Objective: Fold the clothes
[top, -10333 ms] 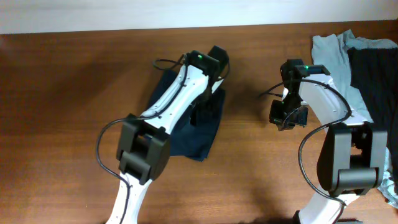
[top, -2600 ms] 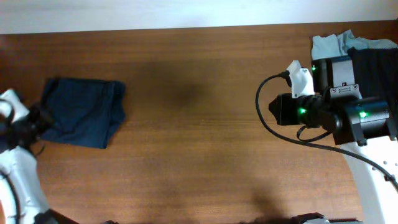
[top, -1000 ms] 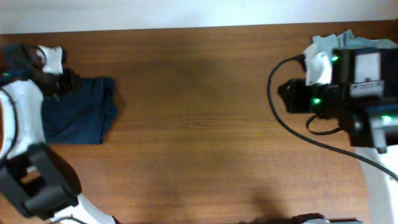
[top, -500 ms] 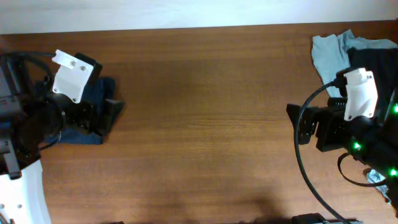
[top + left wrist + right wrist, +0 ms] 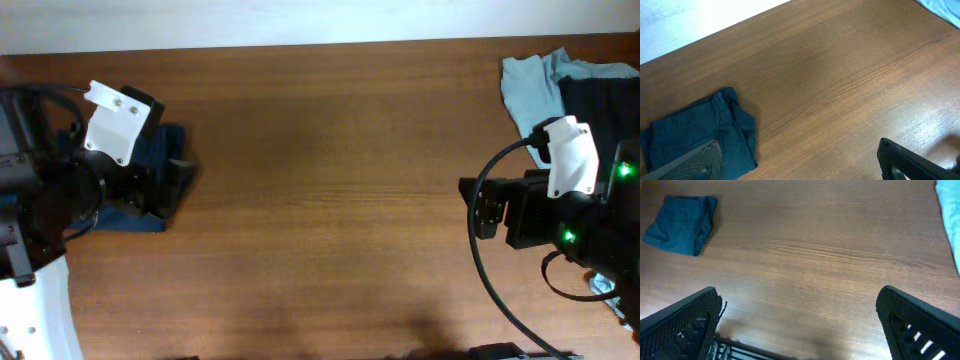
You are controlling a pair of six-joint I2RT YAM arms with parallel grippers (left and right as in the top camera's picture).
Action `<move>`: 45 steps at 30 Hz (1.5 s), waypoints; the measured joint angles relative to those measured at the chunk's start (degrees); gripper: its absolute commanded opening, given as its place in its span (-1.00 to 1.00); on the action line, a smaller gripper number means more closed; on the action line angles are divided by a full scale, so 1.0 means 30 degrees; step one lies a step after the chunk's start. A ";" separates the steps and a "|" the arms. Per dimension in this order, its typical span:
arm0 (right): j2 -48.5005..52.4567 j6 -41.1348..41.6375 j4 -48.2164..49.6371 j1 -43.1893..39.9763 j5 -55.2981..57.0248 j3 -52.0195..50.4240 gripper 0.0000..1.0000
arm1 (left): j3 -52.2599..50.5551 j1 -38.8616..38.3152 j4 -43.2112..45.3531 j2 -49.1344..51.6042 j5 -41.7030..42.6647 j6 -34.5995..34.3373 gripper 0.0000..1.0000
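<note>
The clothes lie in two places. A folded dark navy garment (image 5: 695,135) rests at the table's left (image 5: 160,150), half hidden under my left arm. A pale grey-blue garment (image 5: 528,88) and a black one (image 5: 598,105) are heaped at the far right corner. My left gripper (image 5: 800,170) hangs open above the wood just right of the navy garment, with nothing between its fingers (image 5: 907,162). My right gripper (image 5: 800,330) is also open and empty over bare wood, and the navy garment (image 5: 682,222) shows far off in its view.
The brown wooden table (image 5: 320,200) stretches between the two arms. Its back edge meets a white wall (image 5: 300,20). In the right wrist view the pale garment's edge (image 5: 949,215) runs along the right side. A dark rail (image 5: 750,352) lies at the table's front.
Over the last second both arms pulled back from the garments and both grippers opened wide. Since half a second ago almost nothing has moved.
</note>
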 measured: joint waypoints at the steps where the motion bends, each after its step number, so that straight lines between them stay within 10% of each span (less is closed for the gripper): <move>1: 0.0000 -0.0095 0.0000 0.0000 0.0102 0.0000 0.97 | 0.0000 0.0000 0.0000 0.0000 0.0000 0.0000 0.99; 10: -0.2251 -0.3177 0.3147 -0.0714 0.2033 -0.1530 0.97 | 0.0000 0.0007 -0.0007 0.0000 -0.0058 0.0000 0.99; 29: -1.9708 -0.4575 1.0885 -0.1464 0.2922 -2.5959 0.97 | -0.0036 0.0000 -0.0058 0.0000 -0.0153 0.0000 0.99; 45: -2.0669 -0.4422 1.3347 -0.1464 0.2215 -3.1204 0.97 | -0.0036 0.0000 -0.0058 0.0000 -0.0153 0.0000 0.99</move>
